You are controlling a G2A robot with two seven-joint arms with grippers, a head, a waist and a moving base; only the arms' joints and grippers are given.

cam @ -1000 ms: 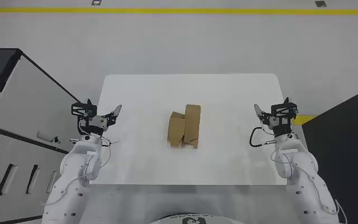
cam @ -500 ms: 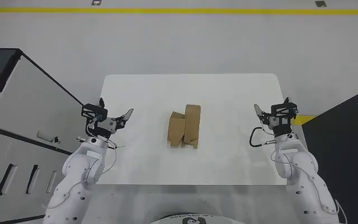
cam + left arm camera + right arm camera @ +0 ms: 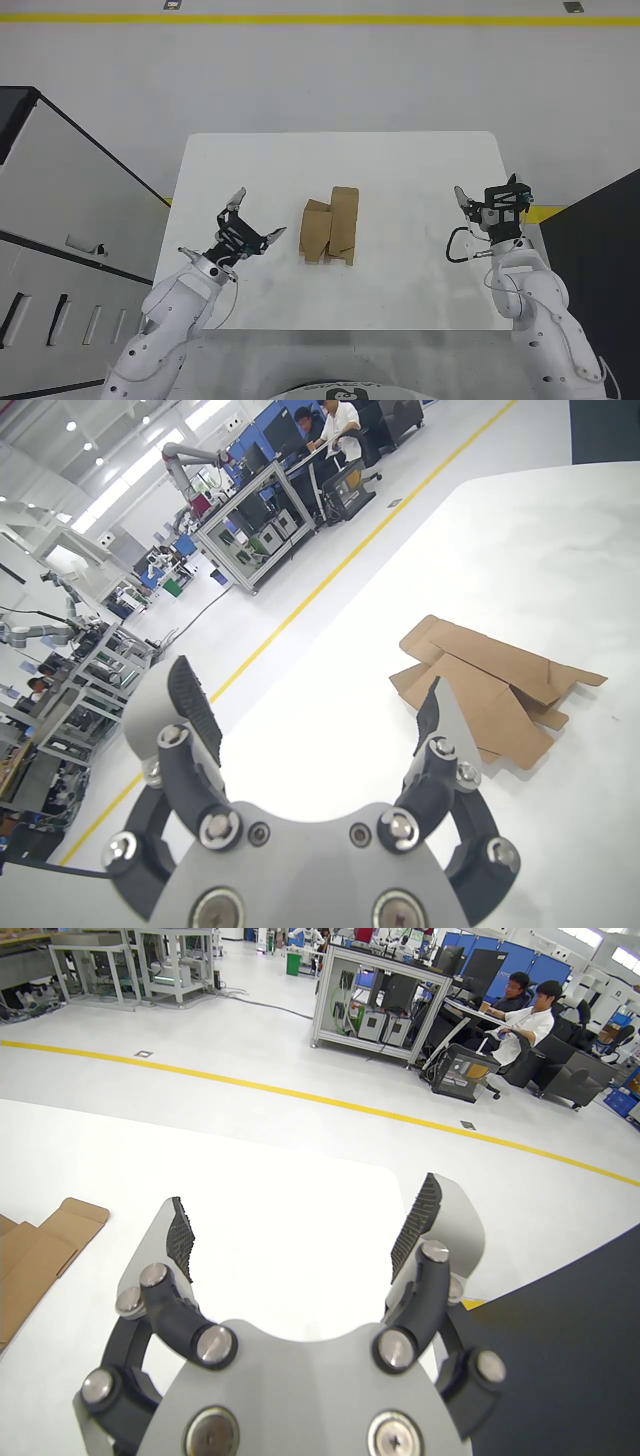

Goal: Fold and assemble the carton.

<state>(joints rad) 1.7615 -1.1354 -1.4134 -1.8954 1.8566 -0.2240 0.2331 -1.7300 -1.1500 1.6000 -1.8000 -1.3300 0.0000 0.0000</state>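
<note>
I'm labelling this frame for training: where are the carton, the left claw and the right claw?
carton (image 3: 343,220): top view, on its longer flat panel.
left claw (image 3: 308,674): left wrist view, midway between its fingertips.
right claw (image 3: 303,1188): right wrist view, midway between its fingertips.

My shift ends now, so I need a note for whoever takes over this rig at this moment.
The left claw is open and empty, over the table just short of the carton, not touching it.
The right claw is open and empty, near the table's right edge, well apart from the carton.
The carton lies flattened mid-table with its flaps unfolded.
Done: nothing folded yet.
Left: grasp it, fold the panels and flaps, assemble the box.
</note>
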